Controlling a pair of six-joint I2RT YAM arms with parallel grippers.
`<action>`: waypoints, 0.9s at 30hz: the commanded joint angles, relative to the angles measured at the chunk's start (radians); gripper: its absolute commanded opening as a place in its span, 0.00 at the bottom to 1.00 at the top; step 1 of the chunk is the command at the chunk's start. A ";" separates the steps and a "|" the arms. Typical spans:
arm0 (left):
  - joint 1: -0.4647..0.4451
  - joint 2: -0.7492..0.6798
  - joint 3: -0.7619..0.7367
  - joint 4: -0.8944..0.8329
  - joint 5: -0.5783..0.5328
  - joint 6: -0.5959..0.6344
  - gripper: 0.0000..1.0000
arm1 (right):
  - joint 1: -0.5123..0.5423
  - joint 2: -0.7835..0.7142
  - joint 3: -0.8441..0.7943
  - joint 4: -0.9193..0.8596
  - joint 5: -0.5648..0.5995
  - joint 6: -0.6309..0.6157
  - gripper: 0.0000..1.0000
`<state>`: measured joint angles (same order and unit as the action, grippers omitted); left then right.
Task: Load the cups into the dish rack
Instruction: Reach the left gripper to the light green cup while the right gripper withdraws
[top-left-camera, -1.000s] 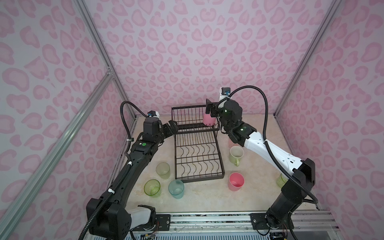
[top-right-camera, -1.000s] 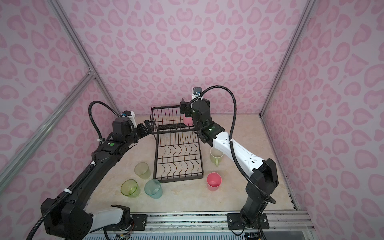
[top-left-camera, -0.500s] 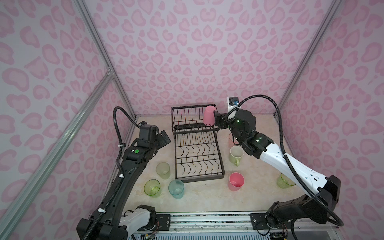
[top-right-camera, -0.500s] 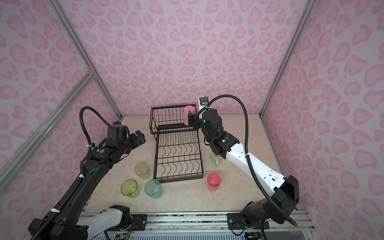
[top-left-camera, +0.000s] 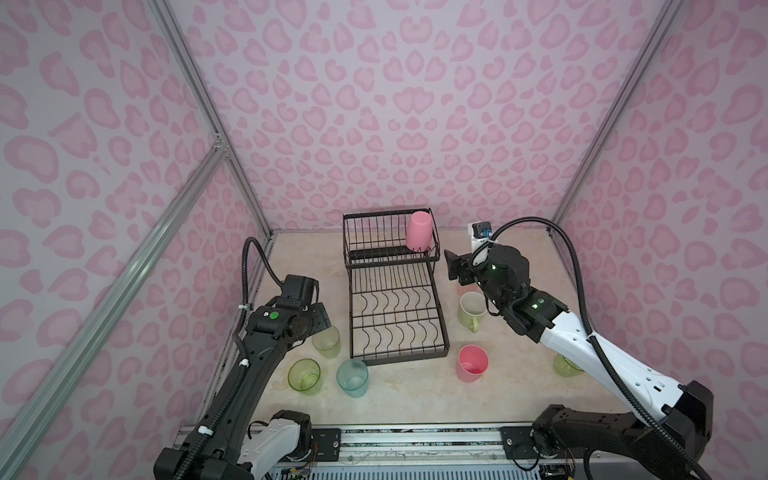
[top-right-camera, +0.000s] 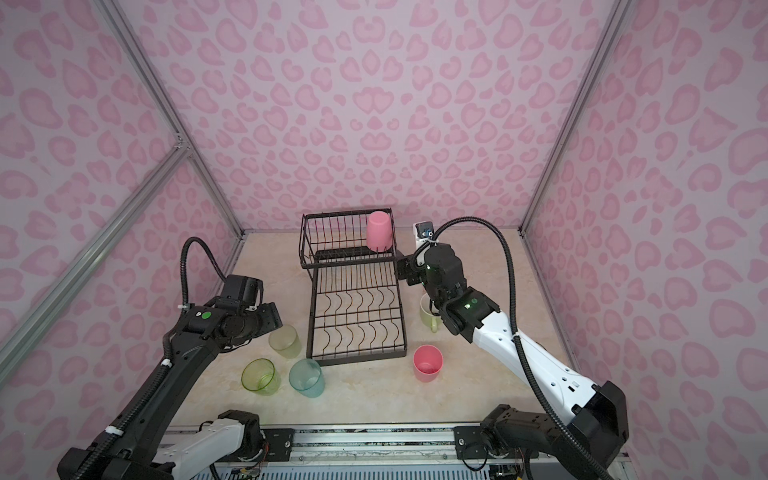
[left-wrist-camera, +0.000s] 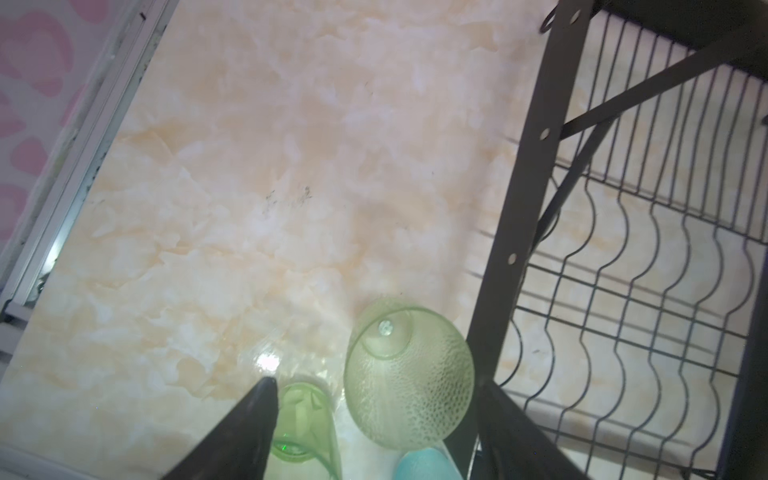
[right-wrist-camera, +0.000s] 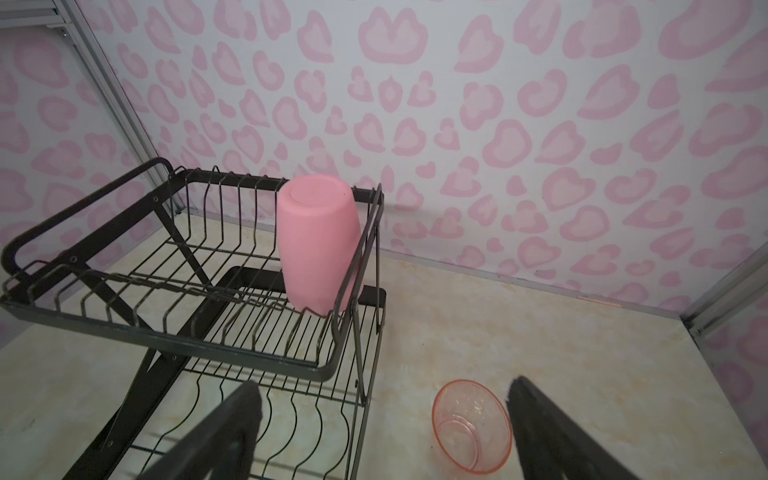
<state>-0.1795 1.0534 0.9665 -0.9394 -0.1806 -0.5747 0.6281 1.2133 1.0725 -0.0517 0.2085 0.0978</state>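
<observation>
Pulled back from the dish rack (top-left-camera: 401, 358), left gripper (left-wrist-camera: 378, 387) hovers spread just above the frosted cup (top-left-camera: 327, 344).

Left arm (top-left-camera: 257, 365) bent low, jaws parted; right arm (top-left-camera: 582, 345) stretched forward, raised, jaws wide apart.

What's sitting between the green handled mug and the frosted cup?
The dish rack's lower tray separates the mug and frosted cup, in both top views.
</observation>
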 joint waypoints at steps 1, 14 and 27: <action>0.007 -0.006 -0.025 -0.035 0.003 0.025 0.74 | -0.024 -0.027 -0.042 0.064 -0.068 0.016 0.92; 0.024 0.119 -0.069 0.022 0.088 0.047 0.57 | -0.101 -0.038 -0.101 0.081 -0.158 0.087 0.90; 0.030 0.226 -0.091 0.074 0.117 0.052 0.37 | -0.113 -0.025 -0.126 0.099 -0.161 0.105 0.90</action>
<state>-0.1516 1.2709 0.8806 -0.8841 -0.0669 -0.5297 0.5156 1.1831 0.9550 0.0097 0.0540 0.1917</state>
